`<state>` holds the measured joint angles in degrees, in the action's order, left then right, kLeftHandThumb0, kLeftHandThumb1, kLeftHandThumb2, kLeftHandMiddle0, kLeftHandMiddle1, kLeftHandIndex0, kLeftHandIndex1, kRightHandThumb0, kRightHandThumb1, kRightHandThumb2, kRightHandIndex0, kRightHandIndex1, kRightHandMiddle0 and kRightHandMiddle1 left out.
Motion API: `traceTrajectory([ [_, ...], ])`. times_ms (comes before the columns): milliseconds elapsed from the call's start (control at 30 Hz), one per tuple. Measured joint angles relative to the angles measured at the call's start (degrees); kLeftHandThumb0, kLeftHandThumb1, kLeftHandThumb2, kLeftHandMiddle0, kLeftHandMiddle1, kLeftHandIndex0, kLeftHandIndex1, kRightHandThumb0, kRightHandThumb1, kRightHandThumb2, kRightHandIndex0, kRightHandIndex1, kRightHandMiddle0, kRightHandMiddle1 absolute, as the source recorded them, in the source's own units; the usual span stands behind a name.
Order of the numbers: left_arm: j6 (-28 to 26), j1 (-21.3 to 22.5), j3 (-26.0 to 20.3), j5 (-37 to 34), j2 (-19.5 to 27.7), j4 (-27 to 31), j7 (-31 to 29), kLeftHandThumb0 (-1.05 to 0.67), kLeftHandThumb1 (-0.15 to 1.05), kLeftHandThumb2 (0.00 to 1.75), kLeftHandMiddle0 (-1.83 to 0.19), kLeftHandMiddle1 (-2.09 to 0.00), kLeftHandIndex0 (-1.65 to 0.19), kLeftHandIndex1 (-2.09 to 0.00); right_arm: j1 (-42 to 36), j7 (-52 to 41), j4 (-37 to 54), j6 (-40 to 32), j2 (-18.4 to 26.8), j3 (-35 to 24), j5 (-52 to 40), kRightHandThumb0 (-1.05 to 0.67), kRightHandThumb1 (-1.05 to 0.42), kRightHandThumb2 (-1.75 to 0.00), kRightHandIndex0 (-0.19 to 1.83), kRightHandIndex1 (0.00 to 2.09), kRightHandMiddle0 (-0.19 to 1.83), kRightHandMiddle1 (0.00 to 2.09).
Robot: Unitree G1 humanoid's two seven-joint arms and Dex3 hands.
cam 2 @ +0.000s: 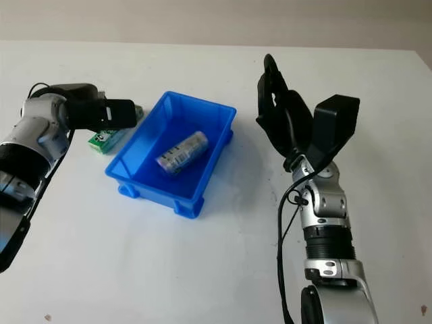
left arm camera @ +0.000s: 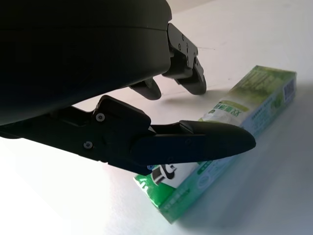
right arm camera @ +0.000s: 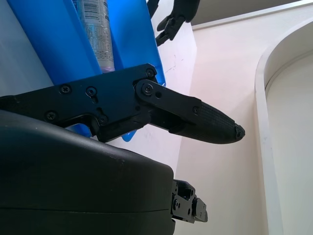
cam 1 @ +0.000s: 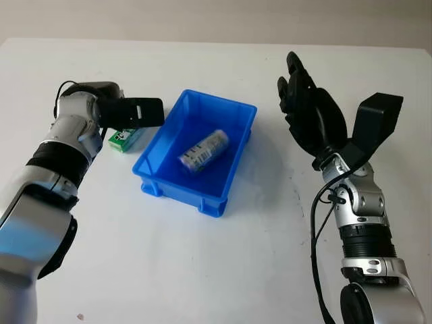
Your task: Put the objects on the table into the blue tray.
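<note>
Centrally, on the white table (cam 1: 216, 270), stands the blue tray (cam 1: 237, 156), turned slightly askew; inside it a silver can (cam 1: 203, 150) lies on its side, running from near left to far right along the tray floor; just left of the tray, close to its far left corner, a green box (cam 1: 125, 139) lies flat on the table, its printed top face visible in the left wrist view (left arm camera: 230, 115). Left hand (cam 1: 138, 113): lowered over the green box, black fingers (left arm camera: 195, 142) reaching along and above the box, one long finger crossing its top face and two shorter ones beyond its far side; whether any finger touches the box cannot be told, and no grasp is evident; the hand reads as open. Right hand (cam 1: 307, 108): raised above the table to the right of the tray, well apart from it, palm turned toward the tray, open and holding nothing; its wrist view looks past one extended finger (right arm camera: 195, 117) to the tray wall (right arm camera: 132, 34) and the can (right arm camera: 95, 29).
</note>
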<state>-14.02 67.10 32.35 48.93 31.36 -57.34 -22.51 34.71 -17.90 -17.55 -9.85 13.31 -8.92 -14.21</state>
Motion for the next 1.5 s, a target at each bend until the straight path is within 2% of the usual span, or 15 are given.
traceTrajectory([
  [67,0.53,0.74,1.14,1.15,-0.01,-0.9,0.14,-0.94,1.05,0.52,-0.47,-0.21,-0.41,-0.2,0.0,-0.08,0.0,0.0,0.0,-0.24,-0.13,-0.68,-1.05,-0.73,-0.19,0.0,-0.19,0.0],
  [200,0.13,1.03,3.46,3.62,-0.64,-1.12,0.14,-0.95,1.05,0.49,-0.39,-0.11,-0.11,-0.03,0.0,0.13,0.0,-0.05,0.0,-0.48,-0.41,-0.69,-1.05,-0.71,-0.19,0.0,-0.19,0.0],
  [433,-4.15,0.1,2.18,1.53,-2.67,-1.11,1.25,-0.97,1.05,0.36,-0.51,-0.13,-0.12,-0.06,0.02,0.4,0.0,-0.22,-0.04,-0.75,-1.29,-0.68,-1.05,-0.71,-0.19,0.0,-0.19,0.0],
  [467,-4.54,-0.01,1.9,1.23,-2.66,-0.95,1.48,-0.97,1.05,0.35,-0.52,-0.19,-0.15,-0.06,0.02,0.42,0.0,-0.24,-0.07,-0.76,-1.36,-0.68,-1.05,-0.71,-0.19,0.0,-0.19,0.0],
  [500,-4.82,-0.21,1.79,1.16,-2.64,-0.65,1.45,-0.96,1.05,0.36,-0.36,-0.53,-0.27,-0.13,0.02,0.46,0.0,-0.24,-0.08,-0.75,-1.43,-0.68,-1.05,-0.71,-0.19,0.0,-0.19,0.0],
  [533,-5.0,-0.46,1.8,1.17,-2.59,-0.1,1.19,-0.95,1.05,0.36,-0.27,-0.68,-0.3,-0.16,0.02,0.52,0.0,-0.24,-0.09,-0.76,-1.5,-0.68,-1.05,-0.71,-0.19,0.0,-0.19,0.0],
  [600,-5.12,-0.98,1.9,1.26,-2.44,1.26,0.38,-0.94,1.05,0.37,-0.19,-0.78,-0.3,-0.16,0.02,0.7,0.0,-0.23,-0.1,-0.75,-1.56,-0.68,-1.05,-0.71,-0.19,0.0,-0.19,0.0],
  [633,-5.41,-1.3,1.99,1.43,-2.37,1.87,0.25,-0.93,1.05,0.35,-0.13,-0.98,-0.31,-0.18,0.03,0.85,0.0,-0.23,-0.12,-0.76,-1.57,-0.68,-1.05,-0.71,-0.19,0.0,-0.19,0.0],
  [667,-5.62,-1.58,2.24,1.78,-2.29,2.39,0.24,-0.93,1.05,0.35,-0.06,-1.2,-0.31,-0.24,0.02,0.95,0.0,-0.23,-0.18,-0.76,-1.63,-0.68,-1.05,-0.7,-0.19,0.0,-0.19,0.0],
  [733,-5.64,-2.17,2.48,2.43,-2.13,3.45,0.75,-0.92,1.05,0.32,0.05,-1.71,0.01,-1.19,0.02,1.13,0.0,-0.23,-0.47,-0.8,-1.76,-0.68,-1.05,-0.68,-0.19,0.0,-0.19,0.0],
  [767,-5.63,-2.45,2.57,2.7,-2.07,3.83,1.07,-0.92,1.05,0.31,0.06,-1.78,0.08,-1.37,0.03,1.21,0.0,-0.23,-0.62,-0.85,-1.88,-0.68,-1.05,-0.68,-0.19,0.0,-0.19,0.0],
  [967,-6.23,-3.66,3.56,4.37,-2.29,4.05,3.7,-0.66,1.03,0.06,-0.04,-1.67,-0.01,-0.84,0.02,1.7,0.05,-0.7,-0.73,-1.12,-2.21,-0.69,-1.05,-0.67,-0.19,0.0,-0.19,0.0],
  [1100,-5.03,-3.72,6.0,6.97,-2.24,4.01,5.0,-0.57,1.03,0.05,-0.16,-2.06,-0.16,-0.44,0.02,1.55,0.1,-0.78,-0.73,-1.31,-2.23,-0.7,-1.05,-0.66,-0.19,0.0,-0.19,0.0],
  [1167,-4.22,-3.62,7.53,8.83,-2.14,3.68,5.06,-0.52,1.03,0.06,-0.29,-2.09,-0.18,-0.37,0.02,1.52,0.1,-0.79,-0.73,-1.43,-2.24,-0.7,-1.05,-0.66,-0.19,0.0,-0.19,0.0],
  [1500,0.09,-3.36,9.45,11.3,-0.69,3.02,4.7,-0.25,1.05,0.16,-0.27,-2.09,-0.23,-0.12,0.02,1.0,0.1,-0.79,-0.73,-2.1,-2.82,-0.69,-1.05,-0.67,-0.19,0.0,-0.19,0.0],
])
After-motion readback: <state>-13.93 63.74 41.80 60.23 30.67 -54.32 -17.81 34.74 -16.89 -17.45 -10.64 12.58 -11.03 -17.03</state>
